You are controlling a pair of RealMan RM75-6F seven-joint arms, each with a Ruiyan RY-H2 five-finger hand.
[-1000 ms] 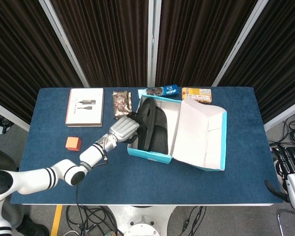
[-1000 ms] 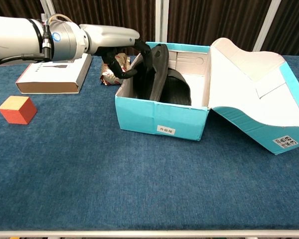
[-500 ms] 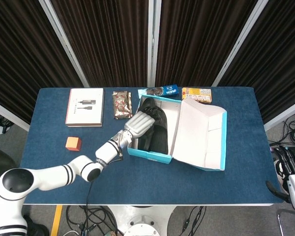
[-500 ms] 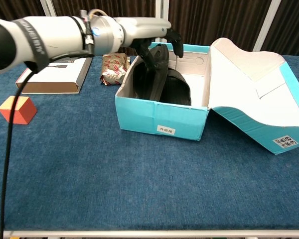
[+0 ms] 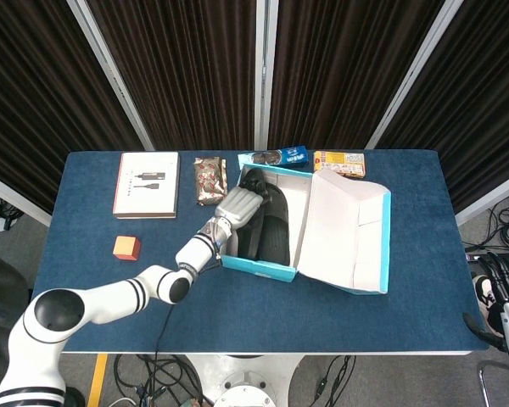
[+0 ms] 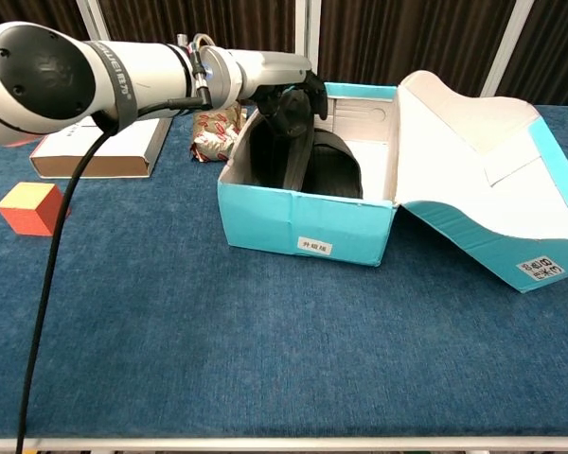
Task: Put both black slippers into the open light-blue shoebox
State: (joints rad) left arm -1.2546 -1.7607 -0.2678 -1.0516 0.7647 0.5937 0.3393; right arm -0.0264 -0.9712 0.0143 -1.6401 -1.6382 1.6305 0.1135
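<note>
Dark pleated curtains are backing a blue-clothed table (image 5: 102, 280).

Item 1: light-blue shoebox (image 5: 263, 267), standing open at table centre, lid (image 5: 348, 229) lying flung toward 3 o'clock.

Item 2: two black slippers. One slipper (image 6: 336, 175) is lying flat inside the box; the other slipper (image 6: 289, 142) is leaning on edge against the left wall, its heel end rising to about rim height. Both long axes are running 12 to 6 o'clock in the head view.

Item 3: left hand (image 5: 240, 206), reaching over the box's left rim, fingers curling down onto the leaning slipper's upper end. Whether it is gripping or merely pressing cannot be told. Judged: the slipper is sitting directly beneath the hand, so the coming move is a downward settle, then a withdrawal toward 8 o'clock.

Item 4: right hand (image 5: 502, 280), resting off the table edge at 4 o'clock, partly cut off by the frame; its fingers are too small to read. The left hand is far the nearer.

Item 5: surrounding goods: boxed book (image 5: 146, 184), orange block (image 5: 125, 247), snack packets (image 5: 209, 180) at 12 o'clock.
</note>
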